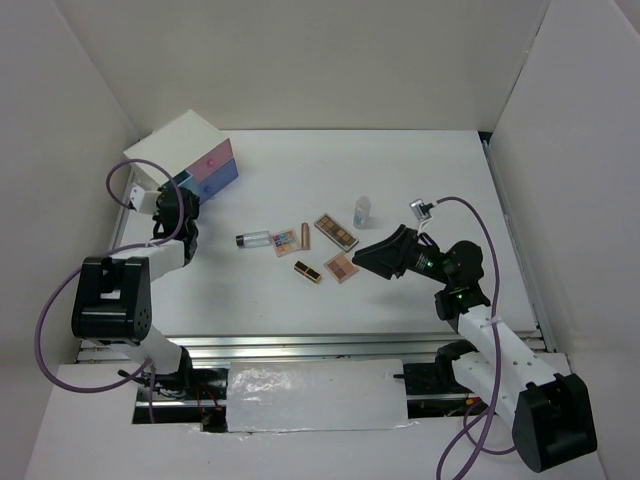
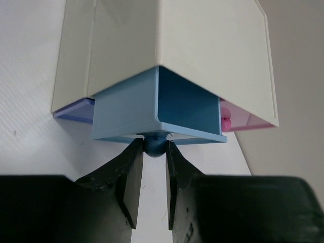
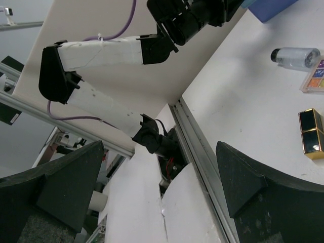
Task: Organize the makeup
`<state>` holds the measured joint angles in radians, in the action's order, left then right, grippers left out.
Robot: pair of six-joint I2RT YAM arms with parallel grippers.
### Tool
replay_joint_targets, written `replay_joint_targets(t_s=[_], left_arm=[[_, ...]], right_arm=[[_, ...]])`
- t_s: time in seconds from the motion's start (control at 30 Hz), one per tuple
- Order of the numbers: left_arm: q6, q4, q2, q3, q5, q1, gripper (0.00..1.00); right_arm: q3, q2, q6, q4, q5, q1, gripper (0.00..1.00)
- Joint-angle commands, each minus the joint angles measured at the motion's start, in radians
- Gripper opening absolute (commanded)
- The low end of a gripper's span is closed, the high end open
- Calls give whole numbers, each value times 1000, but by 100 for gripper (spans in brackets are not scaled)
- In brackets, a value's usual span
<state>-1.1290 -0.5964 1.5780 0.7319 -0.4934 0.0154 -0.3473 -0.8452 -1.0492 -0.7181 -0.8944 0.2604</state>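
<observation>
The makeup lies mid-table: a clear dark-capped tube (image 1: 255, 239), a multicoloured palette (image 1: 285, 240), a rose-gold lipstick (image 1: 304, 235), a brown palette (image 1: 336, 231), a small clear bottle (image 1: 362, 211), a black-gold compact (image 1: 308, 271) and a tan palette (image 1: 341, 266). My left gripper (image 1: 178, 207) is shut on the blue drawer's round knob (image 2: 155, 144); the blue drawer (image 2: 157, 109) stands partly out of the white box (image 1: 180, 145). My right gripper (image 1: 368, 254) is open and empty, just right of the tan palette. The right wrist view shows the tube (image 3: 296, 57) and the compact (image 3: 311, 134).
A pink drawer with a pink knob (image 2: 225, 122) sits beside the blue one. White walls enclose the table on the left, back and right. A metal rail (image 1: 300, 345) runs along the near edge. The left arm (image 3: 101, 55) shows in the right wrist view.
</observation>
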Motion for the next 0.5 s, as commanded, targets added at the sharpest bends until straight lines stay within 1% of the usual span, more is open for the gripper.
replay_joint_targets(t_s=[0.0,0.2,0.47], left_arm=[[-5,-5,-53,-9,-2,-55,9],[-32,-17,-84,-49,-43,-112,9],[-77,-10,-136,-115,-73,-158,9]], right_arm=[[-25,14,29,-1,2,10,100],[-36,17,48,32,2,14,100],[-48,23,67,68,9,23,100]])
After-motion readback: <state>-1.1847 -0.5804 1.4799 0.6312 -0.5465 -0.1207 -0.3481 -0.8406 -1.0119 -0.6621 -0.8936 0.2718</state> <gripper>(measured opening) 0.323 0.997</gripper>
